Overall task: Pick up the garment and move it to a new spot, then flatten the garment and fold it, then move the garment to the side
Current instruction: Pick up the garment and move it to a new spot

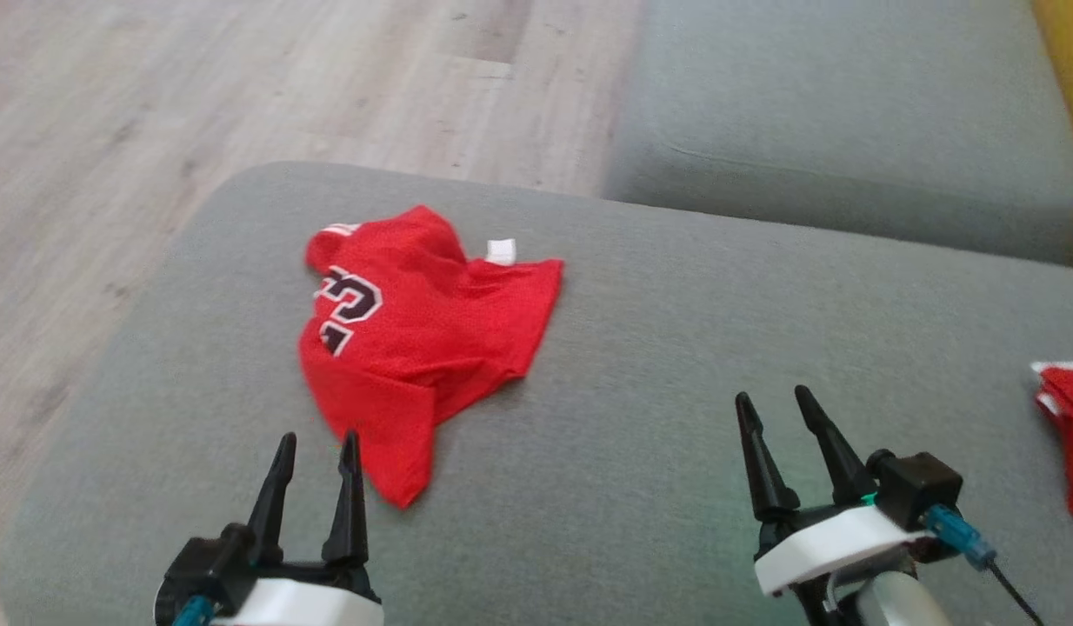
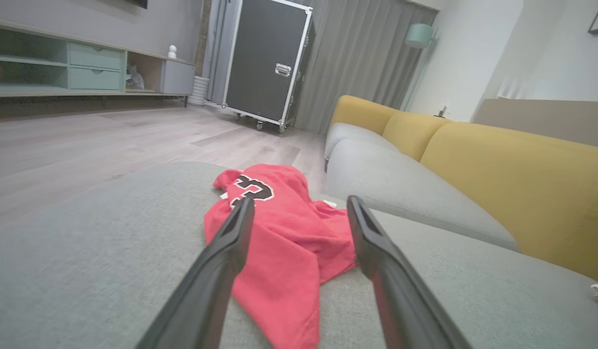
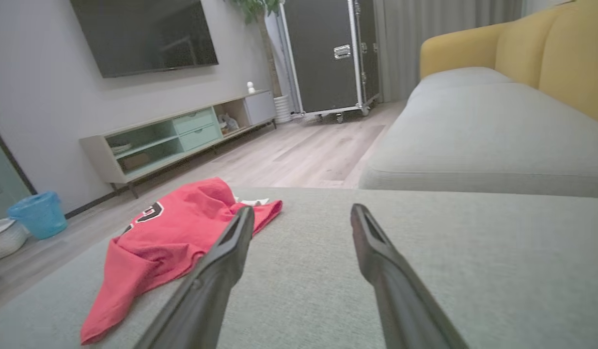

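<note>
1. Left fingers: spread apart, nothing held. Right fingers: also spread and empty, over bare grey cushion.
2. Second red item: off to the right of the right fingers, cut by the frame edge. We judge it is not our target.
3. Garment: red mesh jersey with a number print, crumpled on the cushion. It starts just at the left fingertips and runs ahead of them, well to the left of the right fingers. The near flap sits by the inner left tip, and we cannot tell whether they touch.
4. Handling, our read: light, thin and limp. It will sag from any pinch point and drag along the cushion. The mesh should grip fine, and it is not fragile.
5. Grasp: the near flap is the easy pinch for the left fingers, but lifted from that alone it would hang bunched. We'd rather have the left fingers take the near-left edge and the right fingers cross to the far-right corner by the white tag, so it comes up spread.
6. Beyond the garment: wood floor. Ahead of the right fingers is another grey sofa seat.
</note>
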